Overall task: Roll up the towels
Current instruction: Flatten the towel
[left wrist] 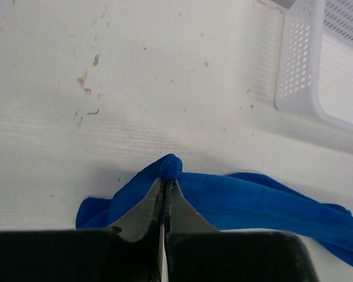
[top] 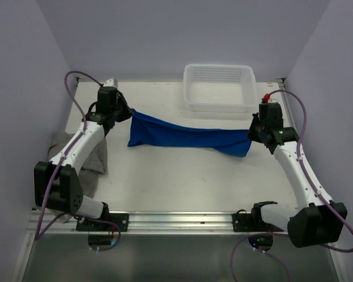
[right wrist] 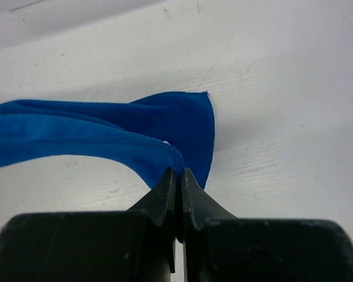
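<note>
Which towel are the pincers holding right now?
The blue towel, stretched between the left pincer and right pincer, both shut on its ends. The grey towel lies crumpled beneath the left arm, ungripped.

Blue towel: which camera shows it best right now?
Top external: the whole blue towel shows, stretched between the left tool and the right tool. Left wrist shows only the bunched end pinched in its tool, right wrist just the opposite corner pinched in its tool.

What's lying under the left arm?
A grey towel, crumpled. The left arm covers its middle, so its full outline and any tag cannot be seen.
</note>
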{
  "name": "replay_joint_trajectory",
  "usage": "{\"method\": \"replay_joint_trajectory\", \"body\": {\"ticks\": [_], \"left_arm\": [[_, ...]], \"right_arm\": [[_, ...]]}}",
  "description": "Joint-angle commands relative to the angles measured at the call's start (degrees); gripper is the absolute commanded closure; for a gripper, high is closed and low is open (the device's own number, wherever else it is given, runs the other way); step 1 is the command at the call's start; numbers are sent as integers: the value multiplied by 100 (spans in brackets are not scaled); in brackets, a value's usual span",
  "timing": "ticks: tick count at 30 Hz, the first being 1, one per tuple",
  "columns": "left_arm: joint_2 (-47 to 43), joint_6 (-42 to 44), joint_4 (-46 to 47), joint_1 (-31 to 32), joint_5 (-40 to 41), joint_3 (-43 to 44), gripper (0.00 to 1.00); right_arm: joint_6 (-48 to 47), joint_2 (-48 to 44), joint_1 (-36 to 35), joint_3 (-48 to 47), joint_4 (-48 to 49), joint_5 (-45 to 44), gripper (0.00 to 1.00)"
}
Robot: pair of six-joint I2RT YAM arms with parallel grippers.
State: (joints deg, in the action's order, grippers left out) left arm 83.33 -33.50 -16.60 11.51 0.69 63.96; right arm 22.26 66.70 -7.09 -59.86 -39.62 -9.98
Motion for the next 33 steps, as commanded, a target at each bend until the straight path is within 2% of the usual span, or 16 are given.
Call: {"method": "replay_joint_trajectory", "body": {"ticks": [1, 6, 10, 14, 19, 23, 33], "left_arm": [[-150, -175, -124, -289, -420, 511, 100], [-45, -201, -300, -491, -605, 1082, 100], [16, -219, -414, -562, -658, 1381, 100], [26, -263, -493, -763, -736, 1583, 100], [-44, -350, -555, -1098, -930, 1803, 100], [-185, -430, -572, -1466, -1184, 1778, 100], [-721, -544, -441, -1766, -1554, 1250, 100]], "right_arm": [[-450, -201, 24, -61, 428, 127, 100], [-846, -166, 24, 0, 910, 969, 94], [-1416, -315, 24, 167, 1508, 1358, 93], [-1777, -421, 24, 89, 1843, 1016, 94], [-1953, -123, 15, -702, 1527, 919, 94], [-2032, -139, 15, -914, 1597, 1119, 92], [-2481, -946, 24, -264, 1993, 1665, 94]]}}
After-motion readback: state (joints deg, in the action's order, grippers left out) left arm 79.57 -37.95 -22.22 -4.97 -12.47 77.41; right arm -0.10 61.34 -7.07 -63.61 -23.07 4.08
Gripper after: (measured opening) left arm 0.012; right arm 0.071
